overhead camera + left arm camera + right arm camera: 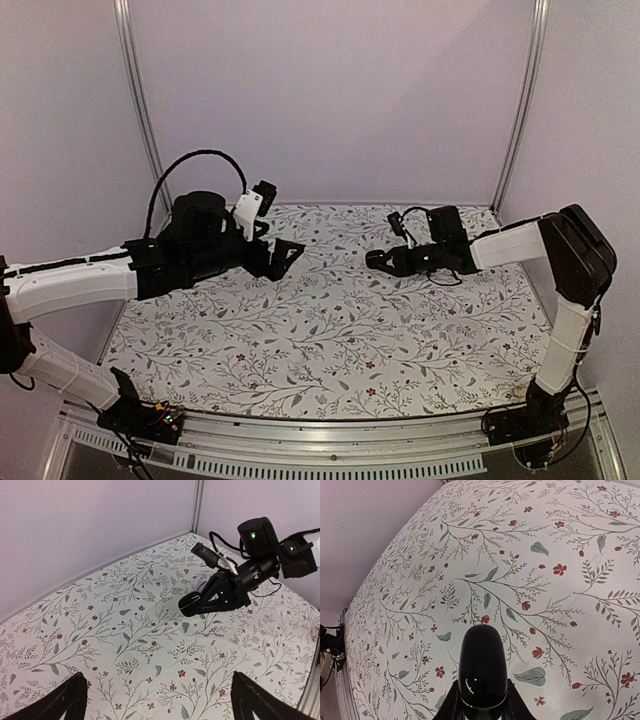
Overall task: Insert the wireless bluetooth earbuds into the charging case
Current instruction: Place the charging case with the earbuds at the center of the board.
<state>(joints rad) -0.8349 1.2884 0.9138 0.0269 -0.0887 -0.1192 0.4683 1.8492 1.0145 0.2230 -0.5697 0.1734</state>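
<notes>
right gripper (381,262): raised just right of the middle of the patterned cloth (330,340); jaws pinched on the charging case.
charging case (481,666): black, glossy, rounded; gripped at its near end, far end left projecting over the patterned cloth.
left gripper (288,251): raised just left of the middle; jaws spread, nothing held.

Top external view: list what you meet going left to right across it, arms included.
In order: left arm's white link → left gripper, open → charging case, clamped at the tip of the right gripper → right arm's black elbow.
</notes>
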